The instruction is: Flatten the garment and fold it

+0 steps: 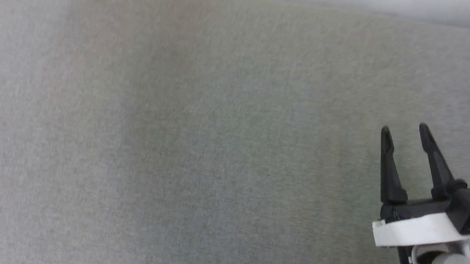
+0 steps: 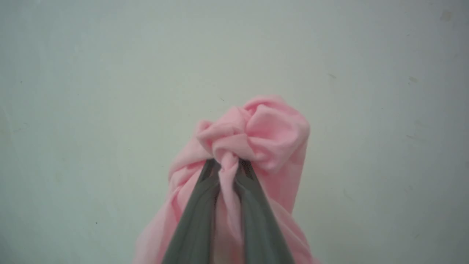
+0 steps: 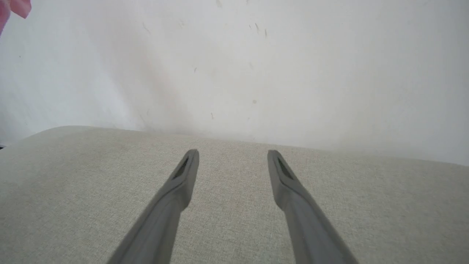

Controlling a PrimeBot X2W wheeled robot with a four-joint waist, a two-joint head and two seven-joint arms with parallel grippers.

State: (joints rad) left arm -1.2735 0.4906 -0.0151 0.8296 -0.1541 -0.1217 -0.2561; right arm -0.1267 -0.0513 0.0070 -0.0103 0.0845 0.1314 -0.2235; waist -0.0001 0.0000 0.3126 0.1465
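My left gripper (image 2: pixel 228 165) is clamped tight on a twisted pinch of the plain bright pink garment of thin soft cloth (image 2: pixel 273 130), which bunches in a crumpled knot at my fingertips and trails back along both dark fingers, with a pale blank background behind it. My right gripper (image 1: pixel 405 132) is spread wide with nothing between its fingers, over the flat light grey woven fabric surface (image 1: pixel 216 147) at the lower right of the head view, well apart from the garment.
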